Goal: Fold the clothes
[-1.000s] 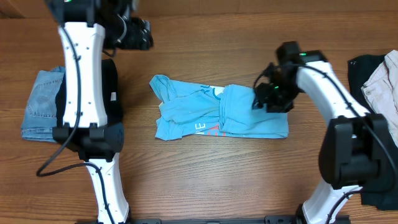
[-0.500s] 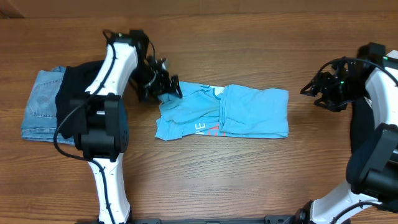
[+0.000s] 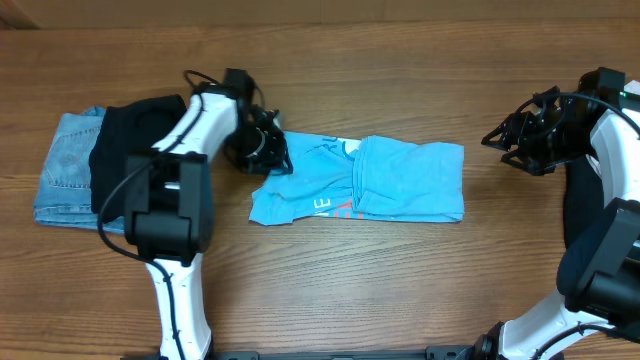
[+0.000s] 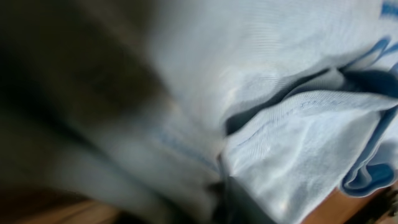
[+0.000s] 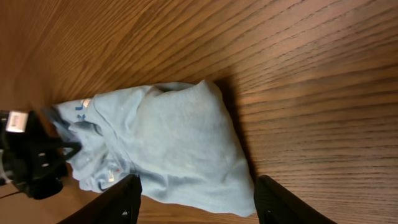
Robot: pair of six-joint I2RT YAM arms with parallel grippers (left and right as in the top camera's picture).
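- The left pincer (image 3: 264,152) sits on the top left corner of the light blue short-sleeved T-shirt (image 3: 400,180).
- Its own camera is too blurry and too full of blue cloth (image 4: 298,143) to tell if this pincer is open or has hold of the cloth.
- The right pincer (image 3: 497,148) is wide open, and there is nothing between its two black fingers (image 5: 121,202).
- It hangs over bare wood, just off the right end of the T-shirt, and does not touch it.
- The T-shirt lies in the middle of the brown wooden table (image 3: 350,290), folded into a long bunched strip, with a bit of coral and white print showing near its lower edge.
- Well off to the left, a plain black garment (image 3: 125,140) lies on top of faded blue denim jeans (image 3: 62,175).
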